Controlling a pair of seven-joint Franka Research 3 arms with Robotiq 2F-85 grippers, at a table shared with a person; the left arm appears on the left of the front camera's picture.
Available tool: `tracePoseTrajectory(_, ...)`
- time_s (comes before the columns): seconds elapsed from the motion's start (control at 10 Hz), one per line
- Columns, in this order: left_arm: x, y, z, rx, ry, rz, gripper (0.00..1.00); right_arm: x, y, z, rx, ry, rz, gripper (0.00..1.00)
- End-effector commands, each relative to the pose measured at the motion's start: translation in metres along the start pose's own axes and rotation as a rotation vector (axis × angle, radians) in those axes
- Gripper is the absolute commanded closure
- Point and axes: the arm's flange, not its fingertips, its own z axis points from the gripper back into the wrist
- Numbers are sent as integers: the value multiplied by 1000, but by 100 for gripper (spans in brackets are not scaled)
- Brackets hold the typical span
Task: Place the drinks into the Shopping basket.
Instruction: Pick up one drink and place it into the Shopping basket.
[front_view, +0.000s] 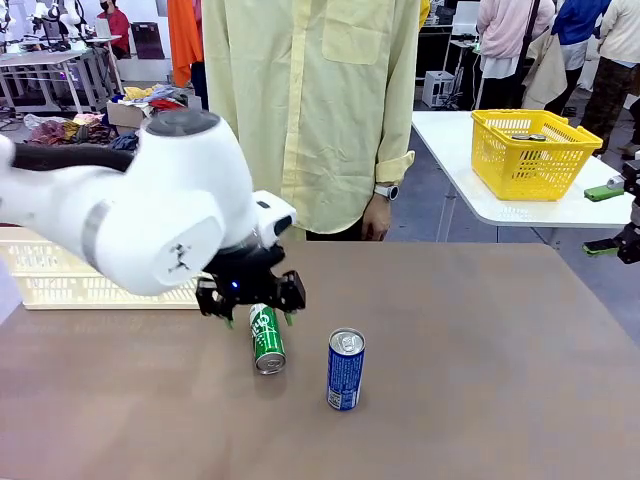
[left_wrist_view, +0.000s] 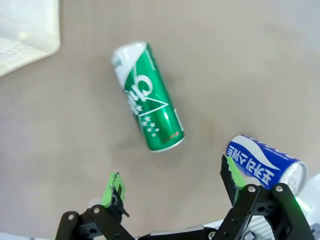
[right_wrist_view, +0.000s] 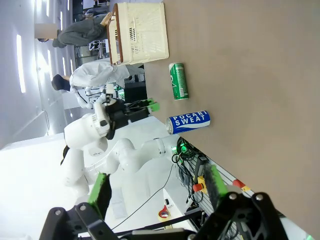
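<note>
At the left side of the table (front_view: 470, 420) sits the Shopping basket (front_view: 70, 285). Our left arm (front_view: 150, 220) bends down in front of it. The left gripper (front_view: 250, 308) points down with its fingers spread wide and holds nothing. It hangs just above the far end of the green can (front_view: 267, 340), which lies on its side. Next to it the blue can (front_view: 346, 370) stands up. Far right, our right gripper (front_view: 604, 220) is wide and holds nothing too.
</note>
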Motion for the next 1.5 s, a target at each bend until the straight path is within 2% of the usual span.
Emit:
tracePoseTrajectory(0.0, 13, -22, -42, 42, 37, 46, 0, -1, 1, 2, -9, 13, 6, 0)
tracePoseTrajectory(0.4, 19, -6, -95, 54, 75, 181, 0, -1, 1, 2, -9, 13, 6, 0)
tracePoseTrajectory(0.8, 29, 5, -120, 66, 28, 247, 0, -1, 1, 2, -9, 13, 6, 0)
tracePoseTrajectory(1.4, 40, 13, -127, 86, -42, 215, 0, -1, 1, 2, -9, 13, 6, 0)
